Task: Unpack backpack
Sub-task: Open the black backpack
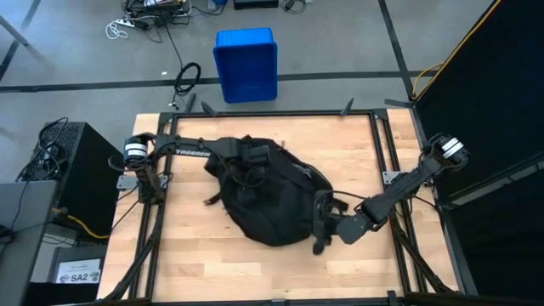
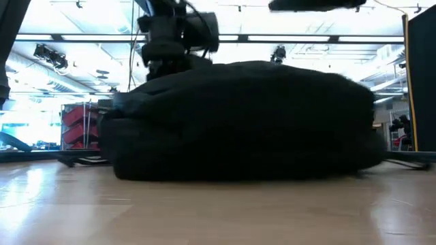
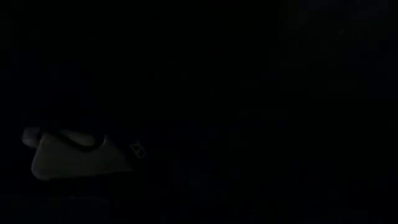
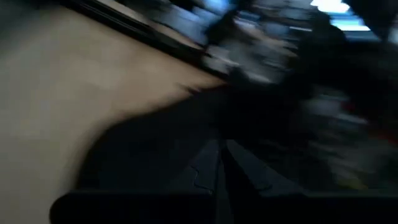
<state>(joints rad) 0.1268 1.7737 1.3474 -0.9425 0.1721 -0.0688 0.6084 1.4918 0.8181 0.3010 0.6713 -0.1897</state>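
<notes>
The large black backpack lies flat on the middle of the wooden table; in the low view it is a broad dark mound. My left gripper points down into the backpack's far-left part, dark against dark. The left wrist view is nearly black, with one pale, rounded thing showing in it. My right gripper is at the backpack's right edge, lying almost level, with its fingers shut together. My right gripper comes level from the table's right side at the backpack's right edge. Blur and dark fabric hide the fingertips. I cannot tell whether any fabric is caught between them.
A blue plastic bin stands on the floor beyond the table's far edge. Black frame rails run along the table's sides. A computer tower stands left of the table. Bare wood shows at the near left.
</notes>
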